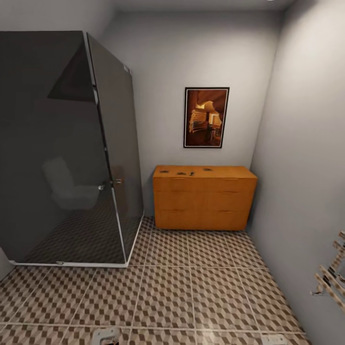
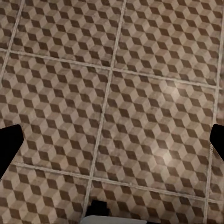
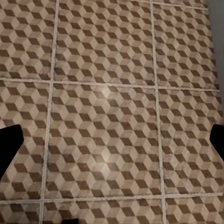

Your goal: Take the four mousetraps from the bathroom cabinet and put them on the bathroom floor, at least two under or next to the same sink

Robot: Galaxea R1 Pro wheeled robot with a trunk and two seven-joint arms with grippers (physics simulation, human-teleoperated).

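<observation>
1. A dark tinted glass shower enclosure point(image 1: 62, 148) is standing at the left of the head view, its white base frame sitting on the bathroom floor point(image 1: 191, 287).
2. Just right of the enclosure, the cabinet point(image 1: 203, 197) is standing against the back wall, close to the right-hand corner, with a framed picture point(image 1: 206, 117) hanging on the wall above it.
3. The mousetraps are lying spread unevenly over the left and middle of the cabinet's flat top: one point(image 1: 164, 171) nearest the left end, two point(image 1: 181, 173) point(image 1: 191, 173) close together near the middle, and one point(image 1: 208, 169) further right. They are too small to make out in detail.
4. At the far right, a ladder-like towel rail point(image 1: 332, 278) is showing on the grey side wall.
5. The left jaws point(image 2: 112, 140) are hanging over bare cube-patterned tiles in the left wrist view, dark fingertips point(image 2: 9, 144) showing at both edges, spread wide and gripping nothing.
6. The right jaws point(image 3: 112, 140) are likewise hanging over bare tiles in the right wrist view, fingertips point(image 3: 9, 144) set wide apart and released.
</observation>
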